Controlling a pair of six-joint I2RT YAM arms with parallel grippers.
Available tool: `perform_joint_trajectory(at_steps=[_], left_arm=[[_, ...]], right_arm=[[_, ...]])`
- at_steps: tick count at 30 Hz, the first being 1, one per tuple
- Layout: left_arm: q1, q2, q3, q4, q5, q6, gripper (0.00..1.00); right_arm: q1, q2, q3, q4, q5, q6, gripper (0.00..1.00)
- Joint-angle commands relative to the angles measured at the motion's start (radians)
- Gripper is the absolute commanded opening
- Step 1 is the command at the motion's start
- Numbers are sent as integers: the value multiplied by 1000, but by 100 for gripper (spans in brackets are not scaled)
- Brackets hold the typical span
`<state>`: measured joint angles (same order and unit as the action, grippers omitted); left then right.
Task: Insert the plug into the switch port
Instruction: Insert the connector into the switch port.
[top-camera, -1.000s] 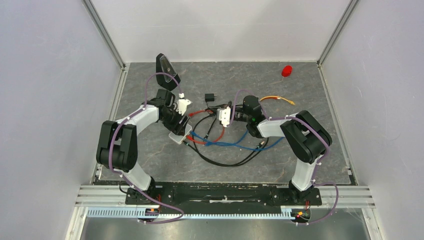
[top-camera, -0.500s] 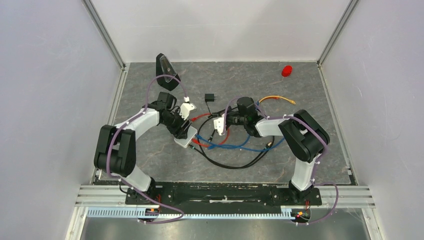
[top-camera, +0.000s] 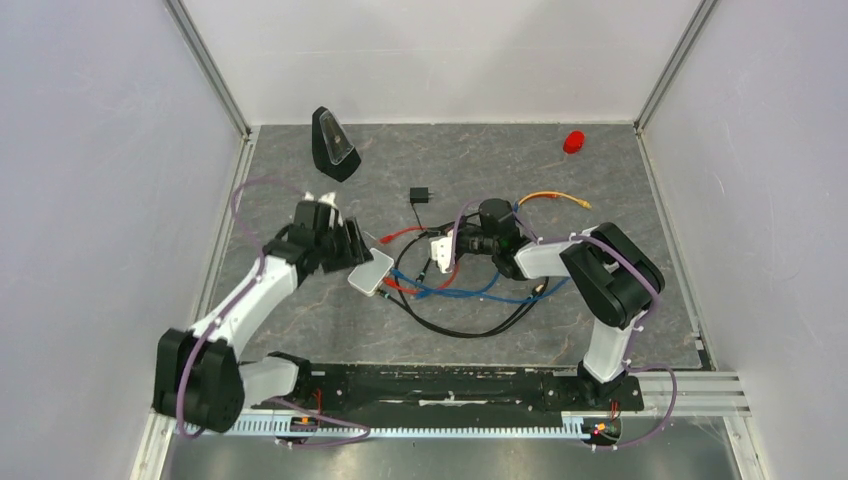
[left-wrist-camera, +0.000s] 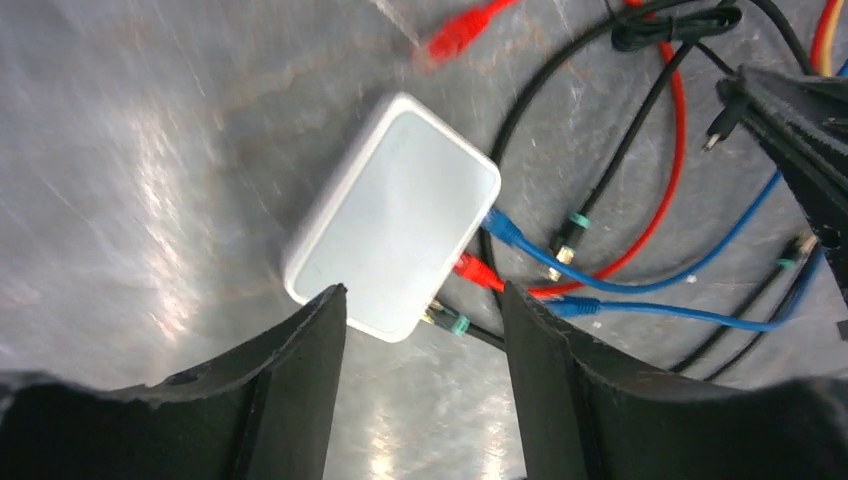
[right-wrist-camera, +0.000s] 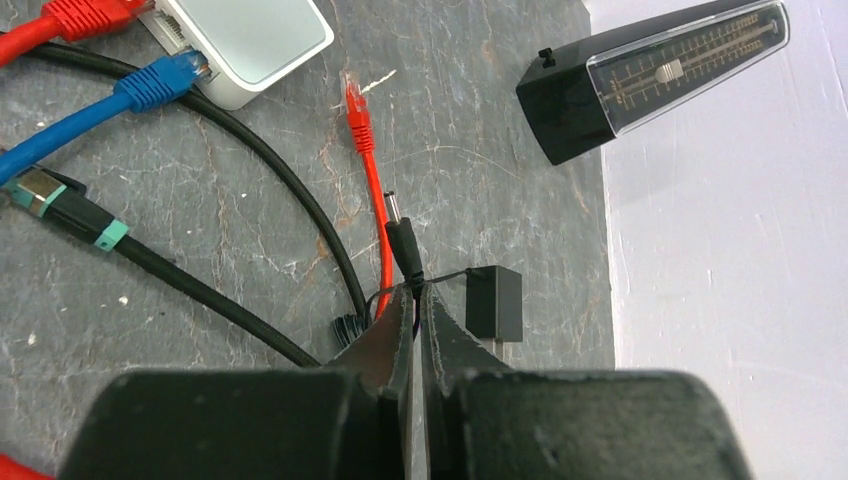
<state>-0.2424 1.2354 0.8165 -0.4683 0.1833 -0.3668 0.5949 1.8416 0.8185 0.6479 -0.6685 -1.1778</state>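
Right wrist shows right claw (right-wrist-camera: 417, 292) clenched on the plug (right-wrist-camera: 404, 240), its rear hidden; left claw (left-wrist-camera: 423, 296) released over switch box (left-wrist-camera: 392, 212).

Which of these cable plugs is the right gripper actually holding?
The slim black barrel plug, its rear end pinched in the shut right gripper. The red clip plug and the blue clip plug lie apart from it.

red plug (left-wrist-camera: 456, 37) blurred, switch (right-wrist-camera: 250, 42) cut off at top edge
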Motion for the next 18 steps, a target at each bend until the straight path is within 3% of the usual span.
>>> perform_joint_trajectory(at_steps=[1, 3, 4, 6, 8, 18], left_arm=[[-128, -142, -117, 114, -187, -557, 64], [-221, -136, -77, -27, -381, -685, 62], [-259, -117, -50, -123, -455, -777, 56], [-274, -77, -33, -232, -460, -929, 43], [-302, -64, -56, -219, -455, -1004, 38], [-414, 81, -14, -199, -547, -1159, 42]], right_arm=[[-15, -68, -37, 88, 1, 49, 0], [-20, -80, -54, 104, 3, 58, 0], [-23, -85, -63, 110, 3, 63, 0], [-28, -93, -82, 124, 3, 76, 0], [-30, -102, -100, 137, 1, 82, 0], [-33, -119, -124, 160, -11, 102, 0]])
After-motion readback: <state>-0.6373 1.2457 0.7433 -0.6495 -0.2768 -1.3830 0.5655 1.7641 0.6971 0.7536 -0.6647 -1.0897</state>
